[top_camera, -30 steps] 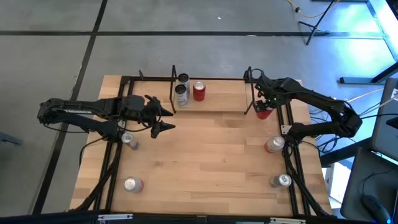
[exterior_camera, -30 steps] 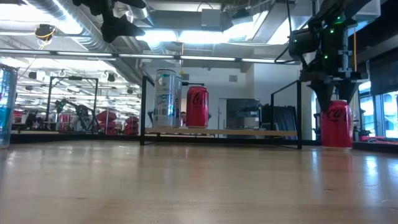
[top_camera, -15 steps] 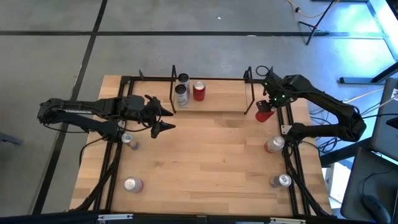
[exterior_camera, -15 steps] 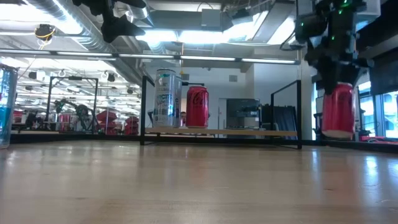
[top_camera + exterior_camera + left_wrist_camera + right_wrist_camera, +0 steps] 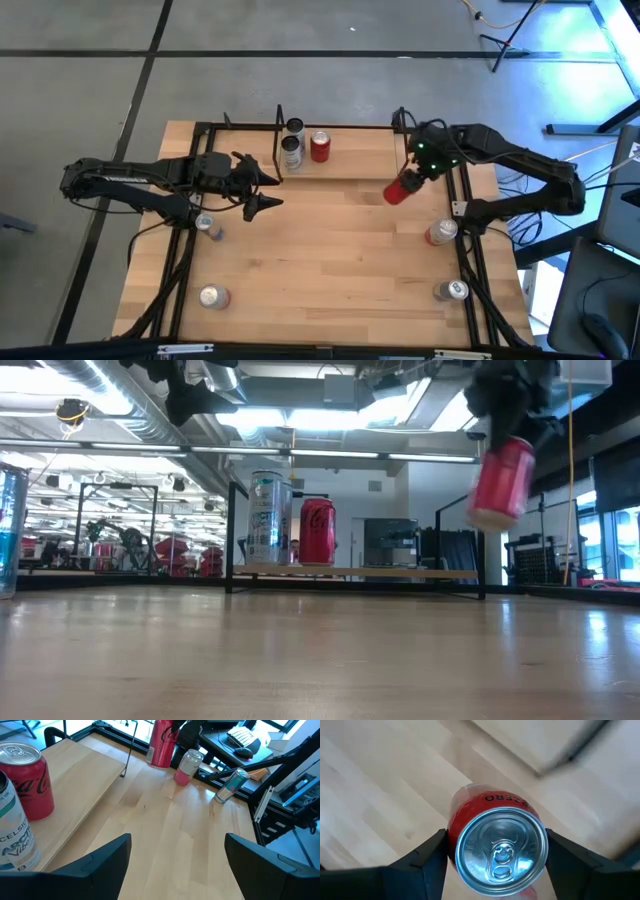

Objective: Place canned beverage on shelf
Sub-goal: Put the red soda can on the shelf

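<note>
My right gripper [image 5: 418,172] is shut on a red can [image 5: 400,188] held in the air near the right end of the shelf [image 5: 350,166], a low light wood board with thin black uprights. It also shows in the low view [image 5: 500,480] and the right wrist view [image 5: 496,845]. Two silver cans [image 5: 292,150] and a red can [image 5: 320,147] stand on the shelf's left part. My left gripper [image 5: 262,192] is open and empty, in the air at the shelf's left end. My right gripper pinches the red can near its top rim [image 5: 540,840], one finger on each side of the wall. The fingers come from above. The can is lifted clear of the table and hangs tilted, its bottom swung toward the table's left [image 5: 490,515].
Loose cans stand on the table: two at the left [image 5: 208,226] [image 5: 213,296] and two at the right [image 5: 440,232] [image 5: 450,290]. Long black rails [image 5: 185,270] run along both sides. Bare wood lies in the middle.
My right gripper has lifted the red can off the table beside the right rail and carried it up and toward the table's left, to just in front of the shelf's right upright. The can, upright before, now hangs tilted.
</note>
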Controlling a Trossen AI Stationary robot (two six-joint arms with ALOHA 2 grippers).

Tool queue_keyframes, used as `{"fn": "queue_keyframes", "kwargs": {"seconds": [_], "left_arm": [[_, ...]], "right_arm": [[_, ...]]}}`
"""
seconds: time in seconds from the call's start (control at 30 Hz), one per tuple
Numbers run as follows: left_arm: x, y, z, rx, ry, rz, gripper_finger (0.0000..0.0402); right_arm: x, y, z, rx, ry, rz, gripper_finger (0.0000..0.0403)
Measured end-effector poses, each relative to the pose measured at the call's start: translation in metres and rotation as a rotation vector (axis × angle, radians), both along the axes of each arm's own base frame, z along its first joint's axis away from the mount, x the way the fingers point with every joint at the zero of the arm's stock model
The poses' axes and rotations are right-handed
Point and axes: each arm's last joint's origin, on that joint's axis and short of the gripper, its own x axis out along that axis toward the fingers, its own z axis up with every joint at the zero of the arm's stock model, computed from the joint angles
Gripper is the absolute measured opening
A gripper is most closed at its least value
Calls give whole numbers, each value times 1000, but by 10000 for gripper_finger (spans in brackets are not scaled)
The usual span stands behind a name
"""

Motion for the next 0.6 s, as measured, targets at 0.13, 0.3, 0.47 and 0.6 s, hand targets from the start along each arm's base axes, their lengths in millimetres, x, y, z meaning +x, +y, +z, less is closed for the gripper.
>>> {"fn": "queue_keyframes", "kwargs": {"seconds": [0.13, 0.3, 0.47, 0.6], "left_arm": [[0, 0, 0, 0, 0, 0, 308], [0, 0, 0, -3, 4, -1, 308], [-2, -1, -3, -78, 30, 1, 308], [-3, -1, -4, -90, 45, -2, 308]], "right_arm": [[32, 5, 15, -76, -33, 27, 250], [75, 0, 26, -140, -18, 23, 250], [117, -11, 28, -165, -6, 36, 250], [149, -21, 22, -215, 16, 43, 250]]}}
